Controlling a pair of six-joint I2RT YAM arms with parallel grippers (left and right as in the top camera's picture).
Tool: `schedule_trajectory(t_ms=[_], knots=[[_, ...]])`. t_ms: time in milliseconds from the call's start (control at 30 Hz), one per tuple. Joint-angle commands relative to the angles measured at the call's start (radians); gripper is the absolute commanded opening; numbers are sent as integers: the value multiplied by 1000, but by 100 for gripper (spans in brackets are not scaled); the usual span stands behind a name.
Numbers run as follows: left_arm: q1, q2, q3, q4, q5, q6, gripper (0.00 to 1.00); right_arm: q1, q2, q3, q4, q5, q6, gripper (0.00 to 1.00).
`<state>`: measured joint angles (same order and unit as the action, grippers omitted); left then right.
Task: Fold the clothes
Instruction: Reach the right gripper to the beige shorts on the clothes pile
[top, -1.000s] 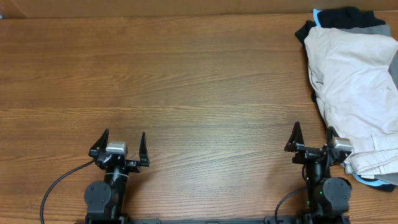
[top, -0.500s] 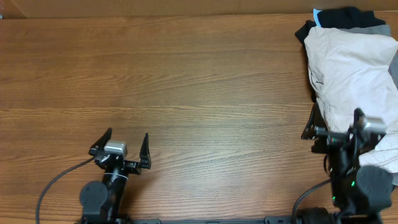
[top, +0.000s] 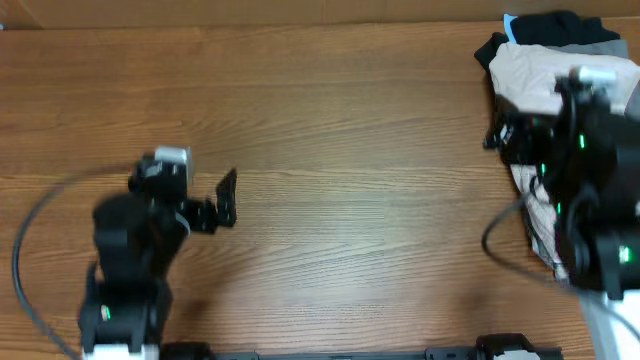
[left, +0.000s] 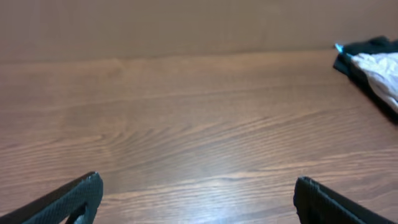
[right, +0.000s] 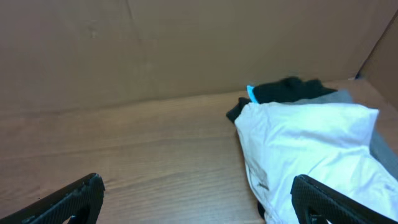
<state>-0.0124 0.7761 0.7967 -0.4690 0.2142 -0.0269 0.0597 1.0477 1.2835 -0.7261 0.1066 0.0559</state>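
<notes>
Left fingers (left: 74, 198): released, spread wide, with nothing between them. They are held over the left part of the tabletop (left: 186, 112), well apart from the clothes. This is judged a standby posture that leaves the middle free for folding.
Right fingers (right: 320, 198): also released, spread wide and empty. They are raised with the pile ahead and to the right, and the wide opening is judged ready to pinch fabric. The wrist view shows no contact with cloth.
Shorts (right: 305, 143): light beige, crumpled and unfolded, lying on top of the pile at the far right corner of the tabletop. In the overhead view the right arm covers much of them.
Grey garment (right: 339, 98): partly under the far edge of the shorts. It is not part of the task.
Black garment (right: 286, 90): under and behind the shorts, with light-blue trim (right: 250, 93) at its left edge. It is not part of the task.
Cardboard wall (right: 186, 43): closes off the far side.
Task status: judged not begun. The shorts need to be drawn to the middle and flattened first.
Risk: a deep pinch may pick up the garments beneath.
</notes>
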Motion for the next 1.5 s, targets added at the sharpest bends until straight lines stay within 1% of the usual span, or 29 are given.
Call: schedule_trajectory(t_ms=[0,100,233,333,500,667,700,900,1033,1100,1167,1333,1467], knots=[[5,182,190,-82,48,9,100,-1,105,112,-4,-34,-1,100],[5,311,278,-108,46,8,100,-2,156,119,43,-37,-1,100],[5,451,297,-61,49,-12,100,-37,226,119,125,-30,-13,100],[5,542,297,-61,53,-11,100,-127,293,119,172,-43,-12,100],[5,650,297,-36,107,-10,100,-341,419,119,197,-49,-12,100],[5,689,297,0,127,-10,100,-565,563,119,202,-72,-18,100],[5,689,297,10,127,-10,100,-634,618,119,206,-85,-11,100],[5,689,297,22,127,-6,100,-801,750,119,204,-87,-20,100],[5,689,296,21,127,-6,100,-877,797,118,191,-158,-88,99],[5,689,296,22,127,-6,100,-893,809,118,181,-163,-109,96],[5,689,296,23,127,-6,100,-900,816,117,166,-161,-134,89],[5,689,297,29,127,-6,100,-914,818,95,144,-160,-140,74],[5,690,296,30,113,-4,100,-915,818,60,137,-153,-139,68]])
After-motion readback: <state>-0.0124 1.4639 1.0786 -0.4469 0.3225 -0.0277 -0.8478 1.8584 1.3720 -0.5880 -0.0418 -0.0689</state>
